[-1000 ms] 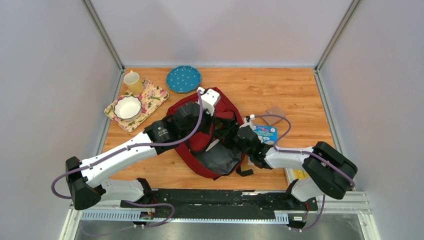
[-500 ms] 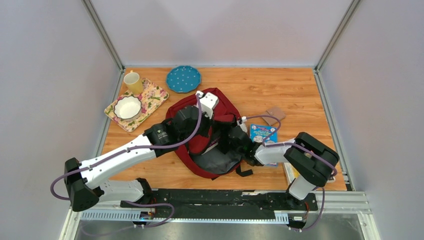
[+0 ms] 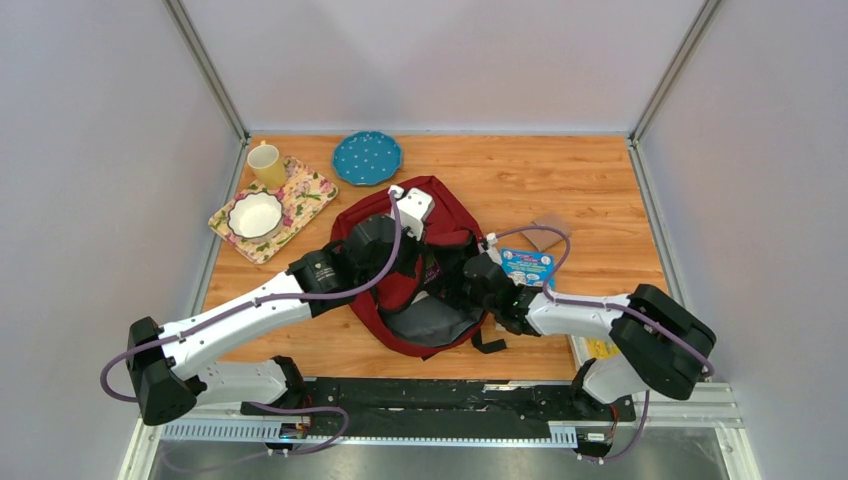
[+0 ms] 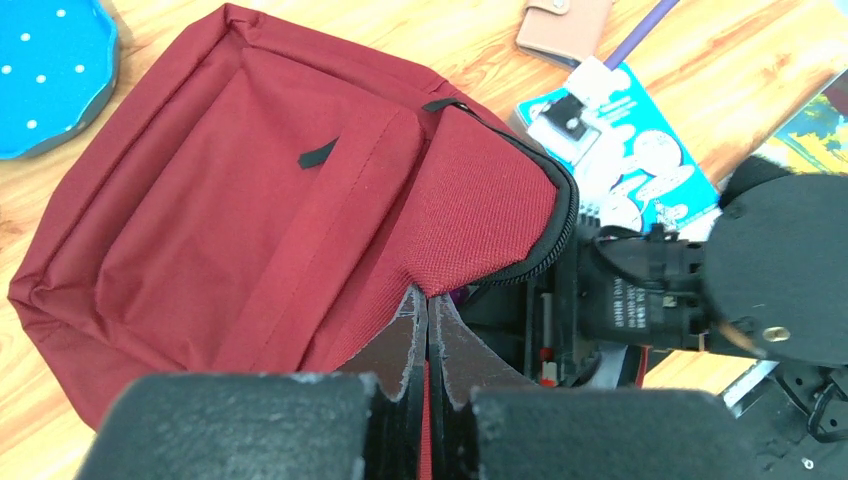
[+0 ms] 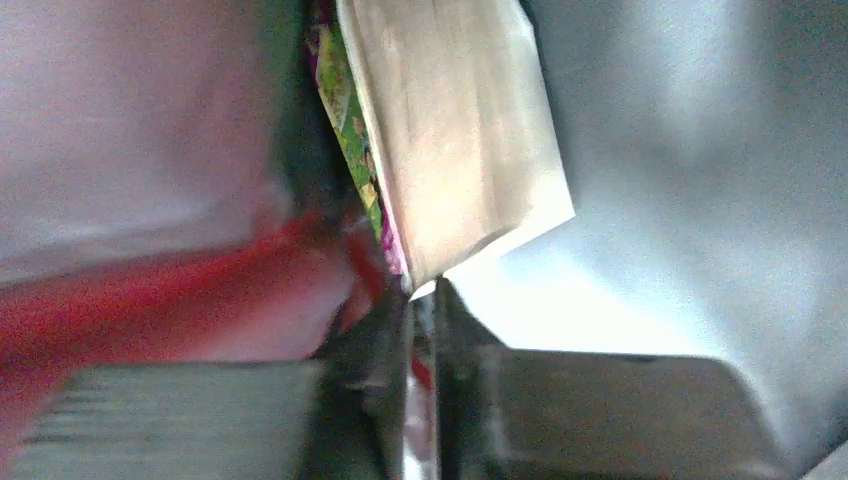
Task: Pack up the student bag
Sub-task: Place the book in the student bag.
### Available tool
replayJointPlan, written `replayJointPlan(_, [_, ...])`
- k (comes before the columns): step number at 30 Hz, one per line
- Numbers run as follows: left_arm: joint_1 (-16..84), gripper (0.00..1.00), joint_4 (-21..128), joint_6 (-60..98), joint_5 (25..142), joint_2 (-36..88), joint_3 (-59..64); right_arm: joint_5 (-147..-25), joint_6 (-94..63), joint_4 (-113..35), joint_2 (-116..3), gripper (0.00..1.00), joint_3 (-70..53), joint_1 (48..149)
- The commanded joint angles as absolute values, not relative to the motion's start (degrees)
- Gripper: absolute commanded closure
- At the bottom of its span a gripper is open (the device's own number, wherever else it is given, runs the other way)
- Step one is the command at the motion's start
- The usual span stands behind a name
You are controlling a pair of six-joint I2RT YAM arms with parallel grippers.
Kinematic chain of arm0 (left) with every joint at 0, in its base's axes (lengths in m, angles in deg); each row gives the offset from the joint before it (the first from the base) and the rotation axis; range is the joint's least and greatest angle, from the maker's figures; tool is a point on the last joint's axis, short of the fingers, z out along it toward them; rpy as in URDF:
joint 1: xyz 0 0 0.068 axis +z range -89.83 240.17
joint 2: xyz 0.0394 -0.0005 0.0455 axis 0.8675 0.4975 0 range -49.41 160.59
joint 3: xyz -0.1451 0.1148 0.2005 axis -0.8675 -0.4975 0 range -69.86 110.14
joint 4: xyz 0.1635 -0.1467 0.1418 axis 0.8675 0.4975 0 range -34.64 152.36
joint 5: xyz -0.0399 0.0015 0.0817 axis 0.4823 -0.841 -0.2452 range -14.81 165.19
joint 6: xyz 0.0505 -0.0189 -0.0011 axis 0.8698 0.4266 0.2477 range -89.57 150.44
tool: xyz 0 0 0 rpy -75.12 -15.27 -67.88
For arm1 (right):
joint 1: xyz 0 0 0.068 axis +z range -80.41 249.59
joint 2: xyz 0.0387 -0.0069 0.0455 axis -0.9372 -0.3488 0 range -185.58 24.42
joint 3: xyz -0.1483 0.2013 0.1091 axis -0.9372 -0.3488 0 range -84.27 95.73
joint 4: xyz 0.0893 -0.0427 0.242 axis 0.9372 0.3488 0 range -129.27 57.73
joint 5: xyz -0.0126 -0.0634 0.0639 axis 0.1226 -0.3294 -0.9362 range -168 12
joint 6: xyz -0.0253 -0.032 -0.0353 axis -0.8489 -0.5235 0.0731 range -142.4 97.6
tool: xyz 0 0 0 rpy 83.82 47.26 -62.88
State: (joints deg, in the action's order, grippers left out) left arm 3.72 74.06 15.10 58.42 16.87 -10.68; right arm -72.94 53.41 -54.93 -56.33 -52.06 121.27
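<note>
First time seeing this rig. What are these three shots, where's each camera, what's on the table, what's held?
Two robot arms stand at the table's near edge, each ending in a two-finger gripper. The wide shot comes from a fixed camera above and behind them; the other two from wrist cameras looking along their own fingers. On the table: a dark red student bag, a blue dotted plate, a floral tray holding a white bowl, a yellow mug at its corner, a blue booklet and a tan wallet. The left gripper is shut on the bag's fabric by its opening. The right gripper, at the opening, looks shut on the corner of a book, though that view is blurry.
</note>
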Motion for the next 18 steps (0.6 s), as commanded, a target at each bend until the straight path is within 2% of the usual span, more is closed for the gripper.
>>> replayJointPlan(1, [4.1,1.0,70.9,14.1,58.8,15.1,-10.5,-72.3,54.2,-57.3,-61.7,1.0,-48.5,121.1])
replayJointPlan(6, [4.1,1.0,71.2,14.0,58.1,14.4,-10.4,-66.5,57.4,-66.1,-63.1,1.0,-49.5,120.9])
replayJointPlan(10, [4.1,1.0,71.7,14.2,58.2,13.9,-10.4,-60.7,55.7,-66.4,-62.5,1.0,-48.5,120.3])
replayJointPlan(16, [4.1,1.0,71.7,14.2,57.7,13.3,-11.2,-66.6,53.4,-61.4,-65.8,1.0,-45.1,117.8])
replayJointPlan(18, [4.2,1.0,71.7,14.2,57.4,13.1,-11.4,-69.9,52.8,-62.5,-65.8,0.91,-47.1,117.8])
